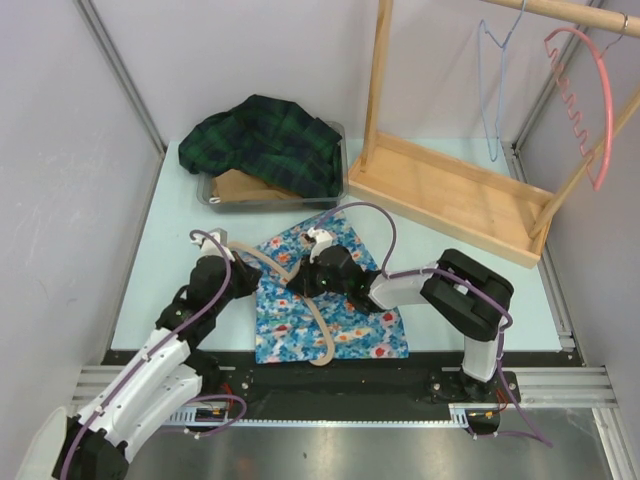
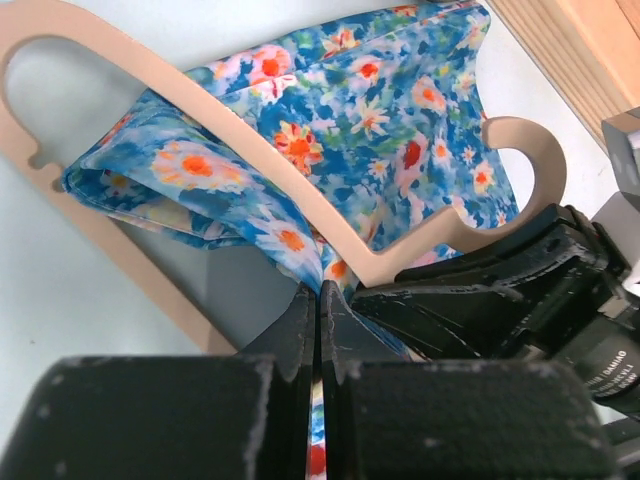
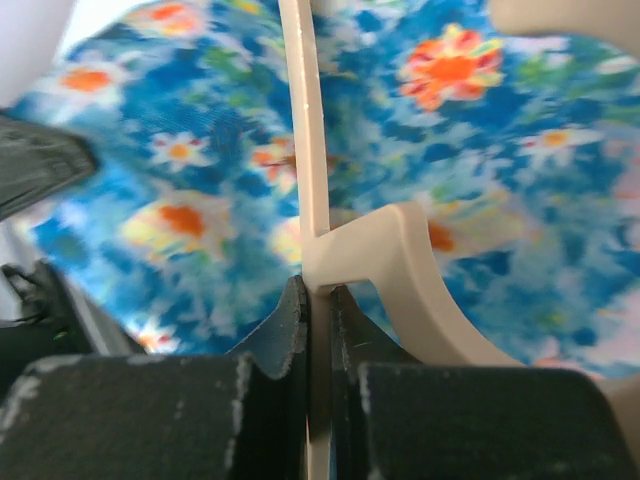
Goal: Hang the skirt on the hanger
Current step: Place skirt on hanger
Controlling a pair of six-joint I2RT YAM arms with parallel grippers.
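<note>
Above the middle of the table, the left gripper (image 2: 318, 300) is pinching a fold of the floral skirt (image 1: 370, 335). Just beyond it, the right gripper (image 3: 318, 295) is clamping the neck of the hanger (image 2: 240, 135), which is lying across the skirt. This looks like the draping step, and the next move is probably calling for fabric to be pulled over the bar.

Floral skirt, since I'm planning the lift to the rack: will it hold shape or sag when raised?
Probably floppy: the floral skirt lies creased and folded within the hanger. Likely light, as the left pincer pinches only thin fabric. It might slide along the smooth hanger when tilted.
</note>
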